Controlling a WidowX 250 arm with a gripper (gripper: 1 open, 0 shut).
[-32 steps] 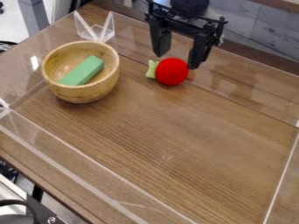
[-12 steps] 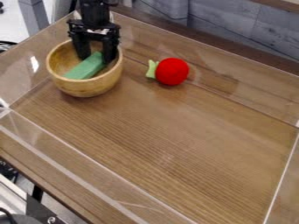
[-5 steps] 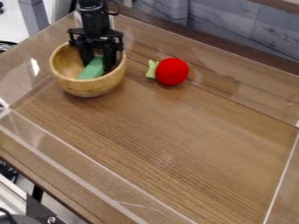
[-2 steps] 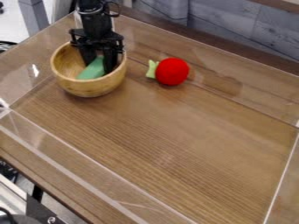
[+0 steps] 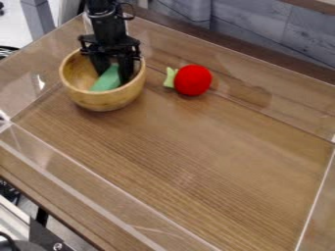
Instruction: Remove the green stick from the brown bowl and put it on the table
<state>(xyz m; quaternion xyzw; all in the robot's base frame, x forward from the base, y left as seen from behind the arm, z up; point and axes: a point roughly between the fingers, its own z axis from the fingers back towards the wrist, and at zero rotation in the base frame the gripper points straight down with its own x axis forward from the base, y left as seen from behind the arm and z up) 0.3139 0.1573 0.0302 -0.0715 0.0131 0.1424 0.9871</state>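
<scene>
A: Gripper (image 5: 110, 71) points straight down into the brown bowl (image 5: 81, 96), fingers clenched on the green stick (image 5: 112, 77). The stick sits between the fingertips, inside the bowl, low end apparently near the bowl floor.

B: Risks?

A: Main one looks like the bowl riding up with the lift. It's light-looking wood, and the stick is about as long as the bowl is wide, so a tilted bar could catch the thick rim just beside the fingers. Second: the bar is flat-sided and smooth, so an off-centre pinch may let it pivot or slip out.

B: Anything near the drop zone?

A: A red ball (image 5: 194, 79) with a small green leaf lies to the camera-right of the gripper, clear of the bowl. A nudge would likely roll it. The table (image 5: 197, 167) in front of the gripper is dark wood-grain, flat, and walled by low clear plastic.

B: Bowl surface?

A: Round, pale smooth interior, light-brown outside.
</scene>
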